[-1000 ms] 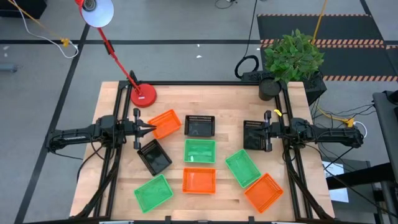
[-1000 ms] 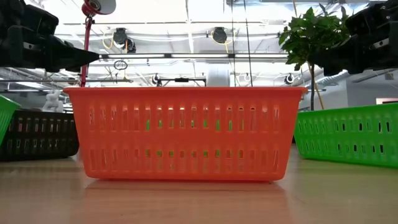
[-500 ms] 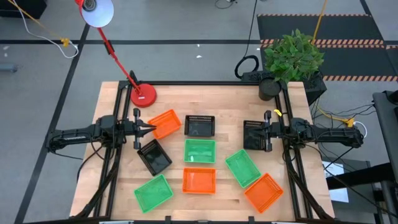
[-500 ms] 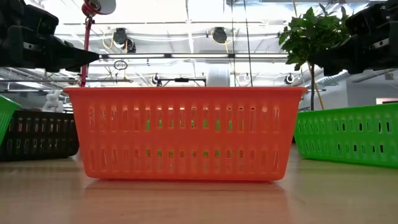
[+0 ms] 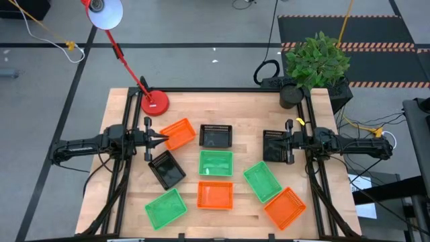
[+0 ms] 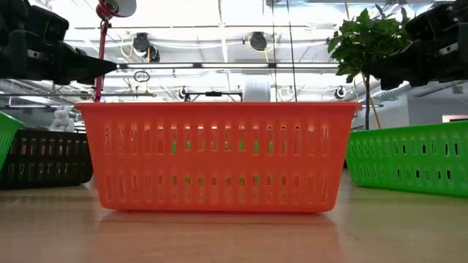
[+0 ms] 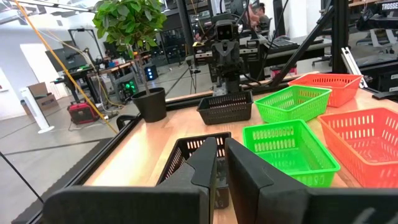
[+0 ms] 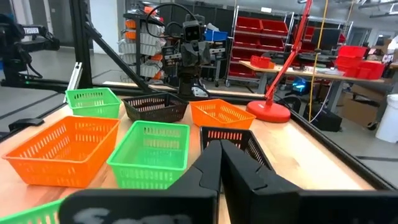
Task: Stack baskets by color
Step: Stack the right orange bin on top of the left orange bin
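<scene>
Baskets: you have nine on the bench (image 5: 127,101), none nested, all lying singly. Three orange: one at the back left (image 5: 178,133), one at front centre (image 5: 215,195), one at the front right corner (image 5: 285,207). Three green: one at centre (image 5: 216,163), one tilted right of it (image 5: 262,181), one at front left (image 5: 165,208). Three black: one at back centre (image 5: 216,135), one angled at left centre (image 5: 166,169), one at the right (image 5: 274,145). Your left gripper (image 5: 160,139) hangs at the left side, its fingers (image 7: 208,168) drawn narrow with only a slim gap and nothing between them; the tips sit just beside the near edge of the back-left orange basket, with the angled black one just in front of them. Your right gripper (image 5: 285,142) hangs over the right-hand black basket, fingers (image 8: 211,165) pressed together and empty; you cannot tell whether they touch the basket. Red lamp base (image 5: 154,103) stands at the back left, a potted plant (image 5: 316,60) at the back right corner.
</scene>
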{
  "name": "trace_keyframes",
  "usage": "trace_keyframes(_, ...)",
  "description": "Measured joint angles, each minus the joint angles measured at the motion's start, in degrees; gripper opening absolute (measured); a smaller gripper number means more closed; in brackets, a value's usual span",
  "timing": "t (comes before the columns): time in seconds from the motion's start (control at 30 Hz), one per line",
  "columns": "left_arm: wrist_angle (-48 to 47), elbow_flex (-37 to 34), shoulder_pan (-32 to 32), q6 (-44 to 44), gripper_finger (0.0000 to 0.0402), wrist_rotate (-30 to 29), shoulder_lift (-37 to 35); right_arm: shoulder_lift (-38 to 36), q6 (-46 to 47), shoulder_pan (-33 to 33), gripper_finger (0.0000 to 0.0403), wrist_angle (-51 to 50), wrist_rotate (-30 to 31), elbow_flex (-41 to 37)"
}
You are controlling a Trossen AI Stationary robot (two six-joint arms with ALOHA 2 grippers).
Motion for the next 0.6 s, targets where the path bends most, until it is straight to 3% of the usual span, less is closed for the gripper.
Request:
trace_keyframes(0.27,0.01,0.02,0.01,-0.01,0.0037,0.01,0.00,1.73,4.33,0.02,0.0004,-2.71,-1.64,7.28)
trace_keyframes(0.6,-0.01,0.02,0.01,0.01,0.0037,-0.01,0.00,11.26,7.51,0.00,0.0004,-11.25,-4.38,23.23)
